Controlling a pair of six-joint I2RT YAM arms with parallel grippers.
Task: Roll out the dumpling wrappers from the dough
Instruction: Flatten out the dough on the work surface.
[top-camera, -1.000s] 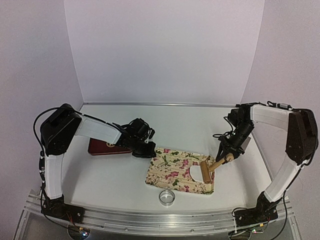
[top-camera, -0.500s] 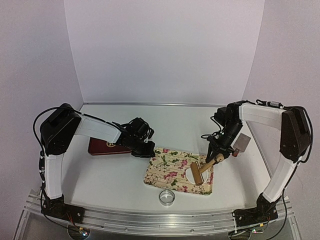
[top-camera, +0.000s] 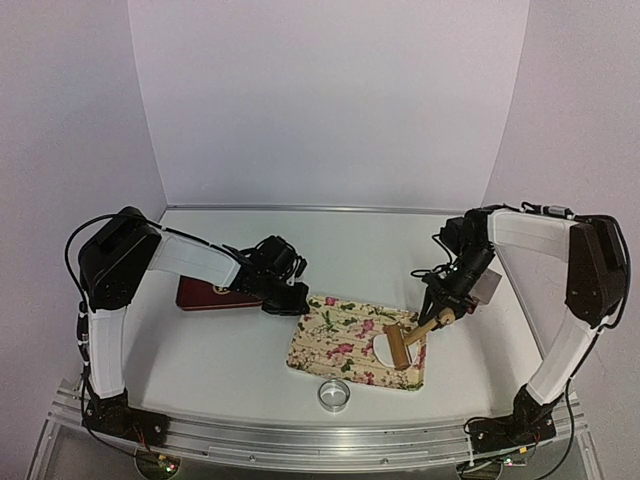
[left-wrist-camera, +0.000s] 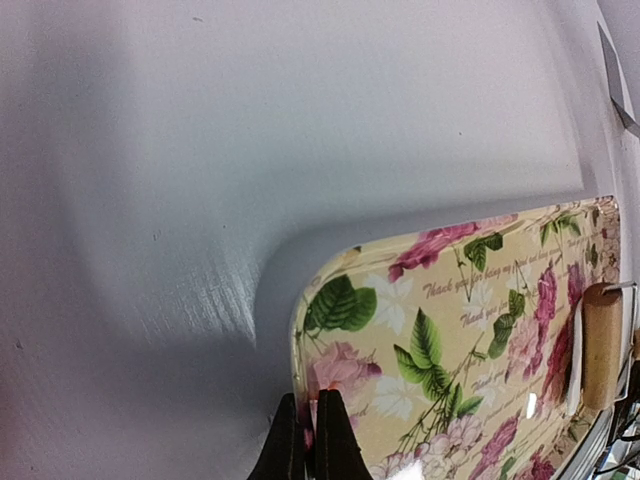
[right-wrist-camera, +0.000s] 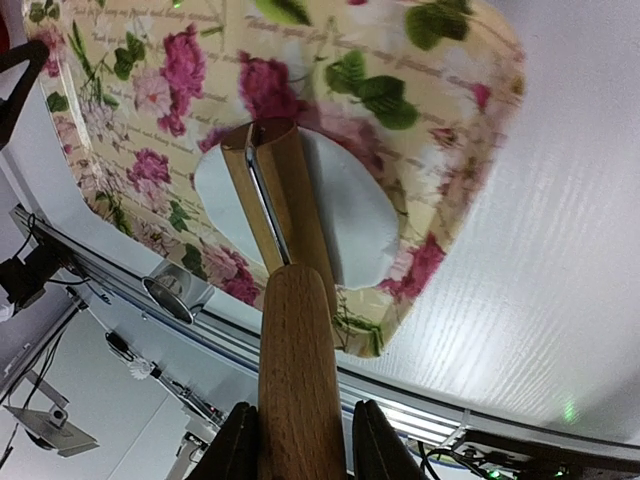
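Note:
A flattened white sheet of dough (top-camera: 380, 347) lies on the right part of a floral tray (top-camera: 340, 335). A wooden roller (top-camera: 403, 346) rests across the dough. My right gripper (top-camera: 443, 316) is shut on the roller's handle (right-wrist-camera: 300, 370), and in the right wrist view the roller's barrel (right-wrist-camera: 285, 190) splits the dough (right-wrist-camera: 355, 215) in two. My left gripper (left-wrist-camera: 308, 440) is shut, pinching the tray's (left-wrist-camera: 450, 320) far-left rim; in the top view that gripper (top-camera: 292, 303) sits at the tray's far-left corner. No dumpling wrappers are in view.
A shiny metal ring cutter (top-camera: 334, 393) stands in front of the tray near the table's front rail. A dark red flat box (top-camera: 213, 295) lies under the left arm. A small grey scraper (top-camera: 487, 287) sits right of the right gripper.
The right gripper pushed the roller left across the dough, then drew it back a little to the right. The left gripper has stayed on the tray's rim.

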